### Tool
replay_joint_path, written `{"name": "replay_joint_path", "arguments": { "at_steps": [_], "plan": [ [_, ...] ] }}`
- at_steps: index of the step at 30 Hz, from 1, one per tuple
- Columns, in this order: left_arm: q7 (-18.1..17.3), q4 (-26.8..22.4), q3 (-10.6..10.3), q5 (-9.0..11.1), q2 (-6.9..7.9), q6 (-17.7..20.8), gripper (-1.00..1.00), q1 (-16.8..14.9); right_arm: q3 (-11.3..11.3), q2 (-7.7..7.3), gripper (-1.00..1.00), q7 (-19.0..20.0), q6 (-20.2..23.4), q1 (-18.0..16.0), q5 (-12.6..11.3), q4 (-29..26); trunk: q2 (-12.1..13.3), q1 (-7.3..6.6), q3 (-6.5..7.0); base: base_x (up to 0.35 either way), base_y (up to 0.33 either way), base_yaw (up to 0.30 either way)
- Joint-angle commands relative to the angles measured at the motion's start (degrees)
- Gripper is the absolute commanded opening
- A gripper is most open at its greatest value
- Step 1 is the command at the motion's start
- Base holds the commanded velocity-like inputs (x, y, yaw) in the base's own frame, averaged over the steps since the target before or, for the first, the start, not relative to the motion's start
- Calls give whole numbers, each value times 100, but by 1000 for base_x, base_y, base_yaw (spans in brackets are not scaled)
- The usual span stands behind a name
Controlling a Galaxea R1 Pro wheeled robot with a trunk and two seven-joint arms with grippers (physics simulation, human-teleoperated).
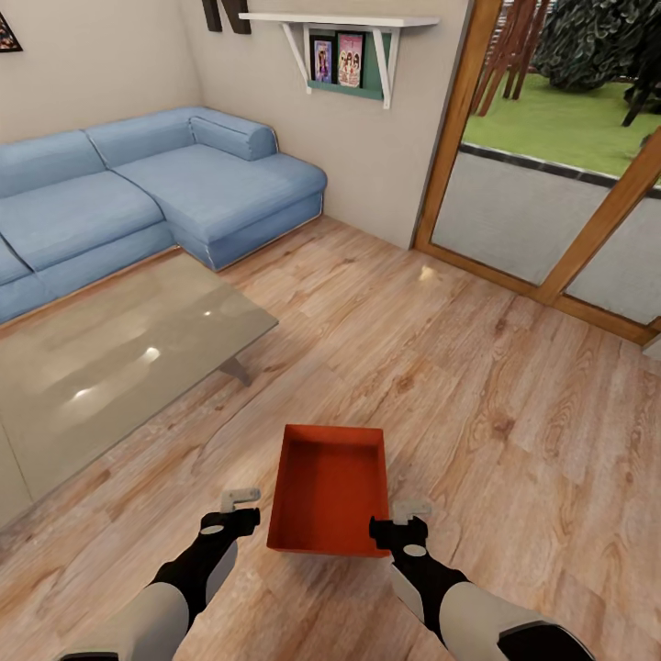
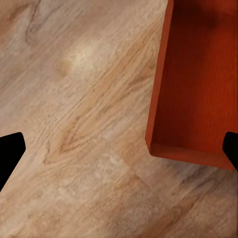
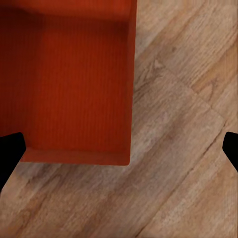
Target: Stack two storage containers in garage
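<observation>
A: Item: storage container (image 1: 329, 488), lower centre of frame, sitting open-top on the wood-plank floor (image 1: 477, 386). Left gripper (image 1: 240, 508) and right gripper (image 1: 409, 520) are flanking its near corners, fingers spread wide, empty — likely lining up a two-sided lift.

B: Wrist views are adding the ribbed inner walls; the head view is supplying the sofa (image 1: 138, 188) and the glass table (image 1: 110, 358).

Three cameras looking down at one spot of wood floor (image 1: 441, 367).
Head camera is looking forward and down from high; both wrist cameras are hovering close, sharing the storage container (image 1: 330, 487) (image 2: 198, 79) (image 3: 74, 79).
</observation>
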Motion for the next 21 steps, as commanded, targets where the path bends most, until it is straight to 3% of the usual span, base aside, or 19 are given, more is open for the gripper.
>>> {"name": "replay_joint_path", "arguments": {
  "at_steps": [1,6,9,11,13,21],
  "plan": [
    [4,-14,21,1,-10,32,100,-2,46,1,100,-25,-18,-3,-38,9,-2,1,-4,55,0,0],
    [-3,-6,-51,-19,-169,33,100,-2,40,1,100,-24,-45,-3,-40,77,-2,1,-4,17,0,0],
    [-4,-1,-309,-46,-228,28,100,-4,38,1,100,-24,-137,-2,-49,99,-2,1,-4,3,0,0],
    [1,11,-605,-50,-241,14,100,-6,40,1,100,-24,-182,-3,-56,111,-2,1,-4,1,0,0],
    [3,34,-730,-51,-241,7,100,-5,40,1,100,-23,-196,-2,-60,120,-2,1,-4,0,0,0],
    [-27,95,-802,-64,-208,7,100,-2,46,1,100,-16,-290,-1,-41,285,-2,1,-4,0,0,0]
  ]
}}
